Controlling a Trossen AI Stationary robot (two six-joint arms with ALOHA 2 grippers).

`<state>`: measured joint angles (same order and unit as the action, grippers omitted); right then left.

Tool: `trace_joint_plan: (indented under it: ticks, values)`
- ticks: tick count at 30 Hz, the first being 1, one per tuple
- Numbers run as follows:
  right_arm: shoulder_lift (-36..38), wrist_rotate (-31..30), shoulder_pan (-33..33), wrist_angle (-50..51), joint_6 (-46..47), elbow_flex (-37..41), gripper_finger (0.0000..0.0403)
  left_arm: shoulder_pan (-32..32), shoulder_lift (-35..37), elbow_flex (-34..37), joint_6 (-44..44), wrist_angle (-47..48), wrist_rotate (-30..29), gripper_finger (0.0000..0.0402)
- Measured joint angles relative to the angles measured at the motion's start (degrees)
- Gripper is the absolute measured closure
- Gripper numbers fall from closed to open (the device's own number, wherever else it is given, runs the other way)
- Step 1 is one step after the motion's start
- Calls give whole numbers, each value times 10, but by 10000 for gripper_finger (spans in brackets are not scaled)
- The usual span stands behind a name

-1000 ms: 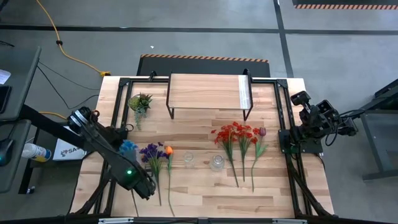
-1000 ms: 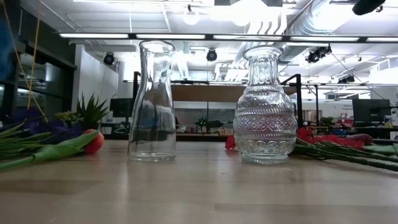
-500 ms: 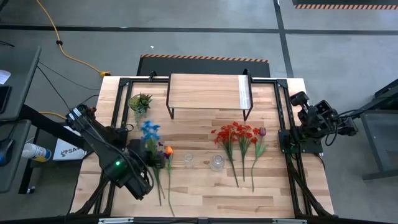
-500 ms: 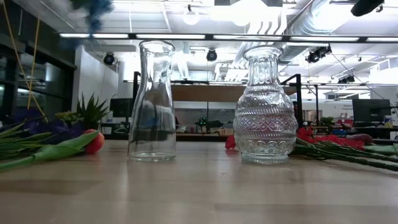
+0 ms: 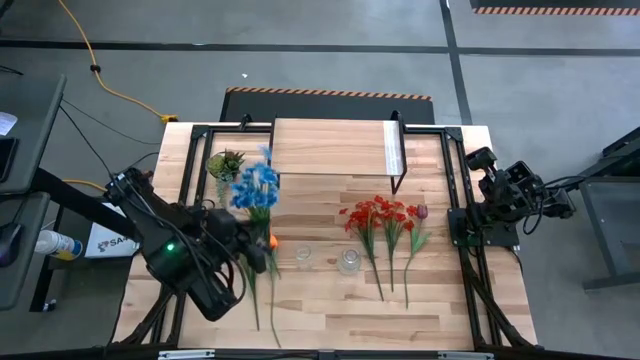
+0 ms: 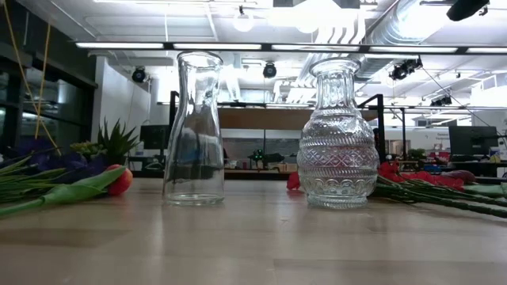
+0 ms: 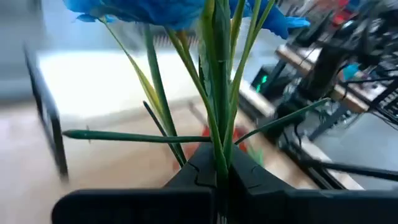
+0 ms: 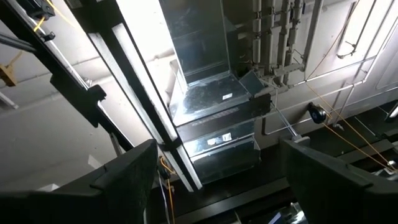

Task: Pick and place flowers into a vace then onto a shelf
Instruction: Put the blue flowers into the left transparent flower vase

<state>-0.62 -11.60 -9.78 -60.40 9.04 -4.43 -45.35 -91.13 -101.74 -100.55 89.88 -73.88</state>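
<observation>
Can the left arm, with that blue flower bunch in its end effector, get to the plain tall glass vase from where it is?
Probably yes. The left end effector is shut on the blue artificial flower bunch and raised above the table, close to the plain tall clear glass vase. Nothing stands between them; the vase's mouth is open.

Only one bit of print shows: a white box [image 5: 103, 241] at the left edge of the high view carries dark letters starting "SA", the rest hidden by the arm. Nothing else is readable.
</observation>
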Motion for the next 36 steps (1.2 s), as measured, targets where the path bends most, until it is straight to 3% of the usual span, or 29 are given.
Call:
trace_joint_plan:
  ticks: [4, 10, 20, 26, 32, 36]
  values:
    - [0, 0, 0, 0, 0, 0, 75, 0, 0, 0, 63, 1, -67, 367]
    - [0, 0, 0, 0, 0, 0, 75, 8, -9, 0, 91, 1, -113, 367]
    - [0, 0, 0, 0, 0, 0, 75, 19, -9, 2, 103, -4, -102, 367]
    - [0, -2, 0, 0, -4, 0, 75, 38, -38, 3, 139, -62, -106, 367]
    - [0, -18, 0, 1, -5, 0, 75, 81, -75, 3, 194, -117, -47, 367]
    - [0, -18, 0, 2, -5, 0, 75, 99, -85, 3, 198, -126, -50, 367]
